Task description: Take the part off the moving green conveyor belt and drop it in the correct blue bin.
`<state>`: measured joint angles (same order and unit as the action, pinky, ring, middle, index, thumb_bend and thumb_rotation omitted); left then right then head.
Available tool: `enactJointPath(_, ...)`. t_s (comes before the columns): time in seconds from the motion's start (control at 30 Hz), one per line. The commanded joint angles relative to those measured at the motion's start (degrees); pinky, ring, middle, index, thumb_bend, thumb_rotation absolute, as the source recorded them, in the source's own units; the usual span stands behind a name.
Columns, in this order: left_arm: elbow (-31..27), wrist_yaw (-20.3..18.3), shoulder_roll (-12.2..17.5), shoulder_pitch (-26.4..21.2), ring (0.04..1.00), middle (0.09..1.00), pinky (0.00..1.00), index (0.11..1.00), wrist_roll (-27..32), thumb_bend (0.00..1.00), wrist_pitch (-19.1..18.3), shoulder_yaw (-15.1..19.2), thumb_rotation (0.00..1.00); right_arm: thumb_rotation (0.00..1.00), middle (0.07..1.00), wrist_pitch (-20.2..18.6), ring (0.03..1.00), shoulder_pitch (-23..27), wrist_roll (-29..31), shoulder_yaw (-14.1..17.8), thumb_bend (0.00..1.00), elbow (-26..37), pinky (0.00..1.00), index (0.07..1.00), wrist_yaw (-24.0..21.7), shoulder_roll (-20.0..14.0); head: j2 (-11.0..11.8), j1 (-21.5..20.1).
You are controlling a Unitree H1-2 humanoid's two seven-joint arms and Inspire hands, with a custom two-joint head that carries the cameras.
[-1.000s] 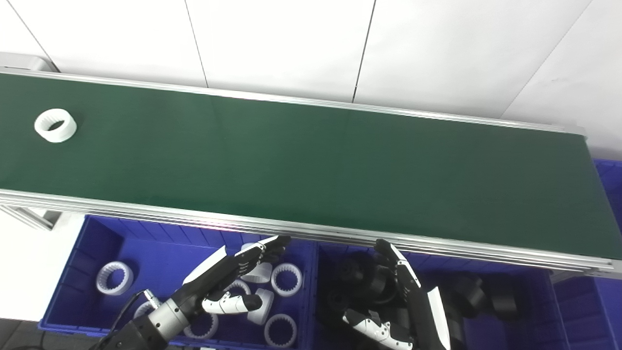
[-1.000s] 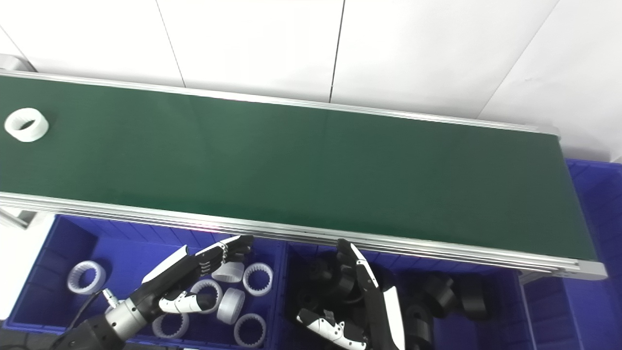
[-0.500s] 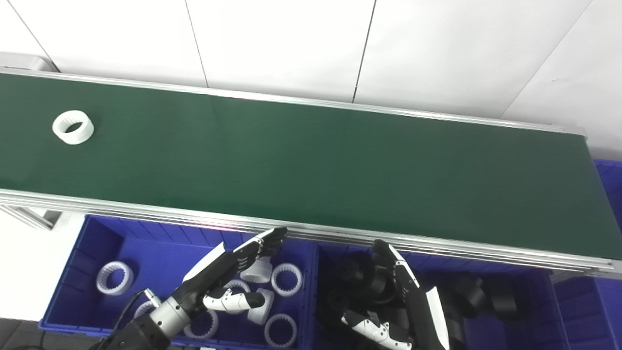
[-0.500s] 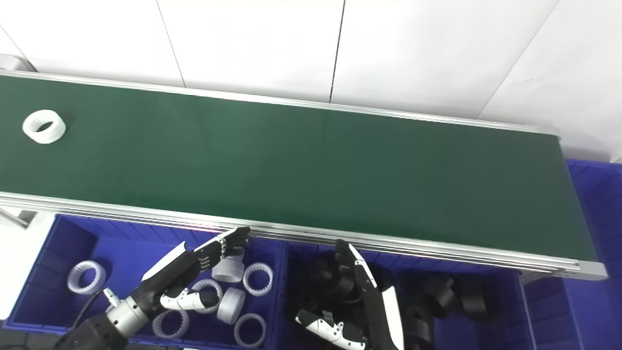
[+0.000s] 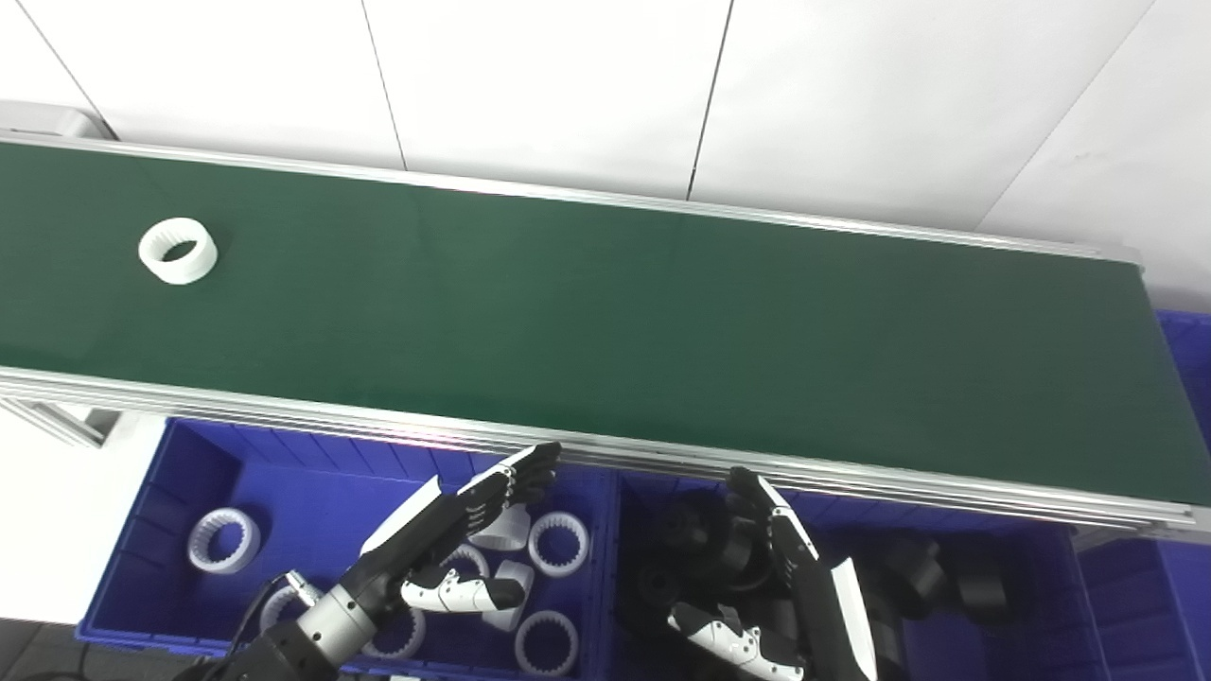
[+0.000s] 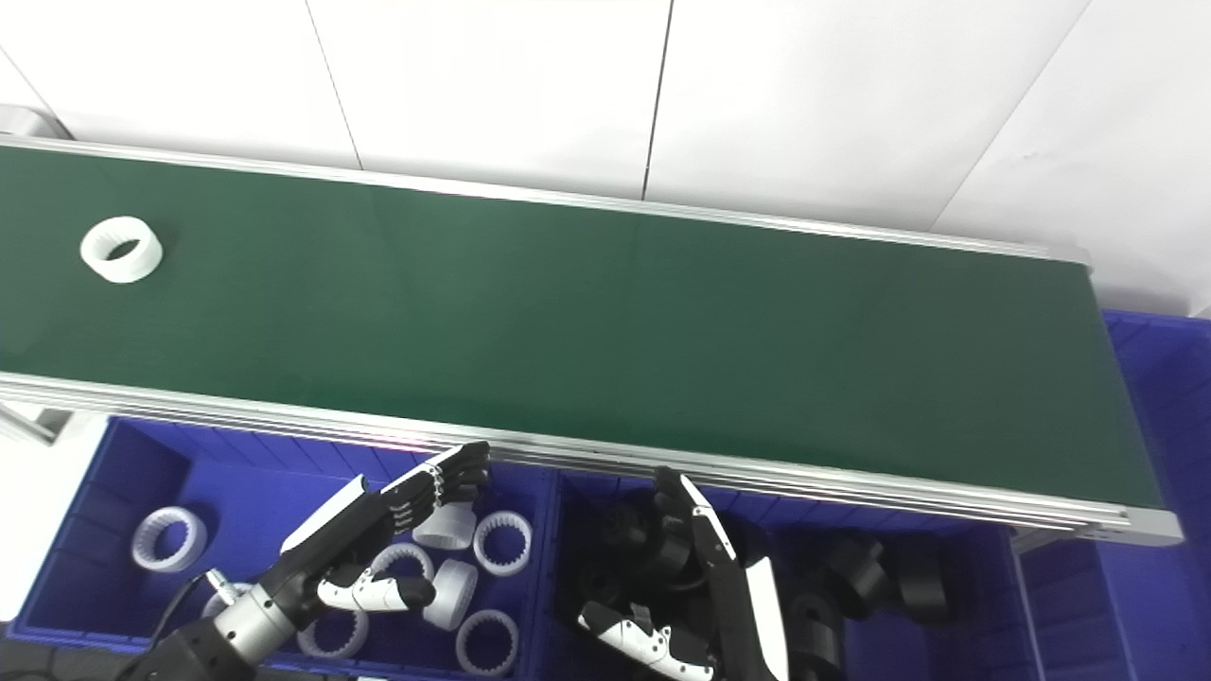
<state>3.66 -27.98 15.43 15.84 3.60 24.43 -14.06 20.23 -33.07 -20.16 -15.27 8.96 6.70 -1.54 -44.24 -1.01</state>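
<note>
A white toothed ring lies on the green conveyor belt at its far left end. Both hands hover low over the blue bins in front of the belt, far from the ring. My left hand is open, fingers stretched toward the belt's near rail, above the bin of white rings. My right hand is open too, held edge-on over the bin of black parts. Neither hand holds anything.
The left bin holds several white rings; the right bin holds several black parts. An aluminium rail edges the belt's near side. Another blue bin sits past the belt's right end. A white wall stands behind.
The white ring has ridden the belt to the right. My left hand has hardly shifted near the rail; the right hand has hardly moved.
</note>
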Motion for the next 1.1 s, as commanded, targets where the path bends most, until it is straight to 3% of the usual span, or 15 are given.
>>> enactJointPath(0.0, -0.22, -0.87, 0.10, 0.55, 0.944, 0.962, 0.92, 0.957, 1.02, 0.84, 2.48, -0.39, 0.58, 0.46, 0.867, 3.72, 0.836, -0.83, -0.14, 0.34, 0.74, -0.59, 0.77, 0.887, 0.69, -0.61, 0.45, 0.72)
enactJointPath(0.03, 0.17, -1.07, -0.02, 0.54, 0.949, 0.970, 0.91, 0.964, 0.48, 0.83, 2.49, -0.70, 0.58, 0.46, 0.868, 4.52, 0.835, -0.80, 0.24, 0.55, 0.74, -1.41, 0.76, 0.888, 0.72, -1.01, 3.01, 3.93)
enactJointPath(0.07, 0.58, -1.37, -0.21, 0.47, 0.947, 0.971, 0.90, 0.966, 0.24, 0.82, 2.49, -0.89, 0.58, 0.46, 0.872, 5.06, 0.837, -0.82, 1.01, 0.65, 0.74, -1.92, 0.77, 0.887, 0.55, -1.30, 3.38, 4.37)
enactJointPath(0.1, 0.96, -1.30, -0.57, 0.42, 0.949, 0.974, 0.90, 0.968, -0.21, 0.81, 2.50, -1.06, 0.57, 0.44, 0.876, 5.72, 0.841, -0.68, 1.87, 0.66, 0.74, -2.62, 0.78, 0.886, 0.50, -1.66, 5.47, 6.66)
enactJointPath(0.3, 1.01, 0.75, -2.32, 0.82, 0.921, 0.943, 0.88, 0.939, -2.77, 0.82, 2.50, -1.69, 0.52, 0.44, 0.881, 6.62, 0.843, 0.17, 2.75, 0.52, 0.74, -5.19, 0.71, 0.884, 1.69, -2.63, 9.25, 9.50)
enactJointPath(0.7, -1.18, 5.90, -5.60, 0.72, 0.849, 0.893, 0.74, 0.882, -2.04, 0.81, 2.50, 1.06, 0.50, 0.41, 0.864, 6.69, 0.828, 1.98, 2.71, -1.34, 0.72, -7.68, 0.64, 0.872, 4.44, -3.78, 11.74, 8.94)
enactJointPath(0.93, -6.89, 7.38, -6.03, -2.46, 0.832, 0.878, 0.75, 0.873, -1.14, 0.80, 1.99, 3.53, 0.49, 0.39, 0.861, 6.68, 0.824, 3.02, 2.36, -2.31, 0.73, -8.96, 0.67, 0.867, 6.15, -3.68, 12.91, 8.37)
enactJointPath(0.97, -7.87, 7.57, -5.97, -3.07, 0.839, 0.877, 0.75, 0.871, -1.10, 0.80, 1.65, 3.86, 0.49, 0.40, 0.864, 6.69, 0.820, 3.12, 2.28, -2.47, 0.73, -9.11, 0.60, 0.867, 6.46, -3.68, 12.91, 8.37)
enactJointPath(1.07, -9.52, 8.47, -6.08, -4.89, 0.842, 0.877, 0.76, 0.867, -1.00, 0.80, 1.51, 4.98, 0.48, 0.41, 0.870, 6.69, 0.821, 3.49, 2.24, -2.87, 0.73, -9.51, 0.52, 0.869, 7.08, -3.64, 13.50, 7.75)
